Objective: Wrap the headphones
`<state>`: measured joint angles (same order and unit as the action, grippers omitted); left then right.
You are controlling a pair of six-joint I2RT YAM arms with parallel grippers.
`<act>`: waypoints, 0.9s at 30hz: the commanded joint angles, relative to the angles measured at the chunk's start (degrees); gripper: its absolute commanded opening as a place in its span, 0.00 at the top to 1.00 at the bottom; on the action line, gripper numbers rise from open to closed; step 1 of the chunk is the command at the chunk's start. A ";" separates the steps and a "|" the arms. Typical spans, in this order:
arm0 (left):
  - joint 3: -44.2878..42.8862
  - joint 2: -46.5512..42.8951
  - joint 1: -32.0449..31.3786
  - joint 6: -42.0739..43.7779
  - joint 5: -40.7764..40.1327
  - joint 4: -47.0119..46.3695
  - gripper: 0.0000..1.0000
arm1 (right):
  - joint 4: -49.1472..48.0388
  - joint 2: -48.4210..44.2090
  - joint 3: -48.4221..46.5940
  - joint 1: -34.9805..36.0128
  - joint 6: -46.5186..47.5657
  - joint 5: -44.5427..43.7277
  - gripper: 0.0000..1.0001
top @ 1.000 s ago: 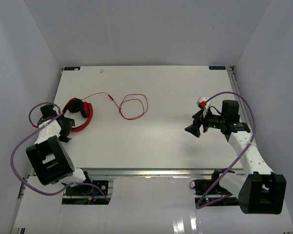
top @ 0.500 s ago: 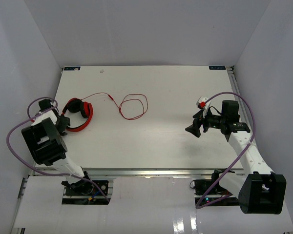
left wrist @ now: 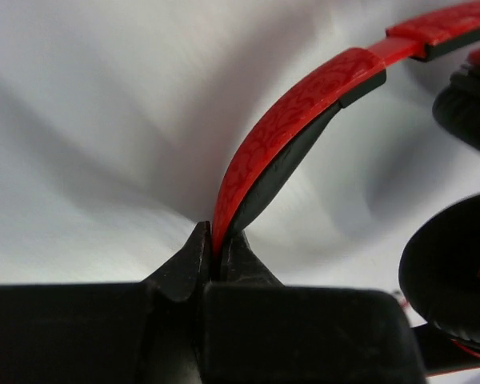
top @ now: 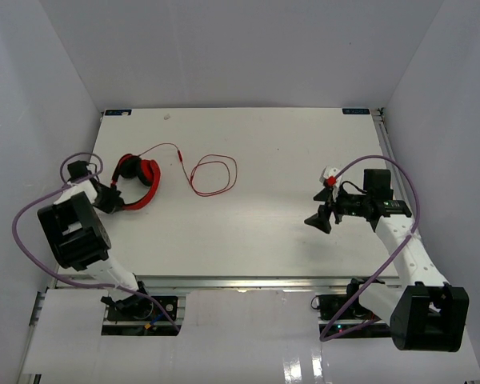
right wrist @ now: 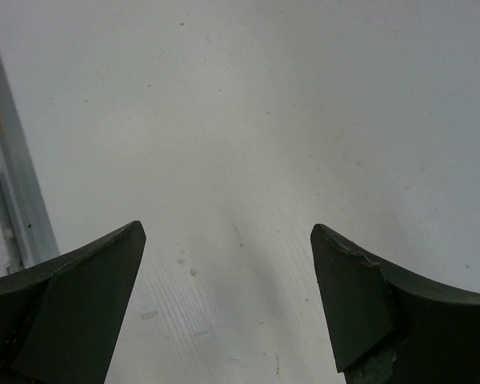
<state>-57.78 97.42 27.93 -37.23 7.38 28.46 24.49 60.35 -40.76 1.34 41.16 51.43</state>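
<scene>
My left gripper [left wrist: 212, 240] has its fingers clamped on the headband [left wrist: 296, 120] of the headphones [top: 138, 178], at the left side of the counter [top: 264, 136]. The thin cable [top: 216, 178] loops just to their right, apparently lying slack. My right gripper [right wrist: 228, 240] hovers far right, fingers apart.

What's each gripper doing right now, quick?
Left gripper: closed on the headband of the headphones.
Right gripper: open, holding nothing, over the table.
</scene>
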 commanded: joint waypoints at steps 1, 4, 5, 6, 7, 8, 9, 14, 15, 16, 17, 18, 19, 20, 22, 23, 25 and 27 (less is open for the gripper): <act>-2.86 -9.11 -11.99 9.58 16.27 -3.76 1.00 | 24.82 -1.56 -6.15 0.25 33.22 10.79 0.10; -6.19 -13.55 -24.42 14.14 16.41 -3.66 1.00 | 23.60 -3.50 -8.79 1.45 37.11 9.68 0.10; -8.11 -14.33 -27.74 14.73 16.26 -3.61 1.00 | 19.89 -3.98 -9.56 1.79 33.65 9.72 0.10; -9.82 -15.04 -30.76 15.15 15.47 -3.16 1.00 | 15.90 -4.48 -10.10 2.48 29.84 9.74 0.10; -11.29 -15.41 -33.13 15.40 14.43 -2.54 1.00 | 11.50 -4.80 -10.18 3.53 25.57 9.68 0.10; -13.36 -15.42 -35.74 15.64 13.89 -2.00 1.00 | 4.84 -4.90 -9.94 4.64 18.96 8.94 0.10; -15.78 -15.36 -39.06 15.75 12.56 -0.54 1.00 | -4.13 -4.96 -9.47 5.92 9.60 6.81 0.10; -22.03 -15.85 -47.12 14.48 11.43 2.21 1.00 | -25.96 -1.04 -10.44 6.76 -19.27 3.30 0.10; -23.08 -16.13 -48.15 14.24 11.39 2.52 1.00 | -29.10 -0.45 -10.57 6.83 -21.87 3.23 0.10; -24.00 -16.39 -49.06 14.03 11.33 2.87 1.00 | -31.09 0.16 -10.87 6.83 -24.23 3.38 0.10; -24.80 -16.59 -49.69 13.93 11.15 3.39 1.00 | -31.64 0.77 -11.48 6.83 -25.09 4.16 0.10; -25.61 -16.96 -50.44 13.81 10.90 3.89 1.00 | -32.14 1.40 -11.97 6.76 -25.34 5.89 0.10; -26.28 -17.37 -50.94 13.70 10.78 4.31 1.00 | -32.91 1.86 -12.21 6.78 -25.53 7.65 0.10; -26.86 -17.80 -51.31 13.59 10.73 4.69 1.00 | -33.82 2.23 -12.32 6.83 -25.71 9.41 0.10; -27.40 -18.74 -51.80 13.32 10.68 5.72 1.00 | -35.30 2.76 -12.51 6.79 -26.22 12.07 0.10; -27.47 -19.27 -51.84 13.28 10.30 6.27 1.00 | -34.70 2.91 -13.00 6.80 -25.55 12.87 0.10; -27.48 -20.21 -51.84 13.50 8.77 7.19 1.00 | -31.85 3.21 -14.47 6.74 -21.51 14.95 0.10; -27.39 -21.13 -51.75 13.59 5.72 8.63 1.00 | -22.65 3.81 -18.12 6.65 -15.46 22.01 0.10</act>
<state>-82.24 82.19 -23.92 -22.50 16.50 35.63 -4.39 63.75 -52.29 7.90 19.54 62.19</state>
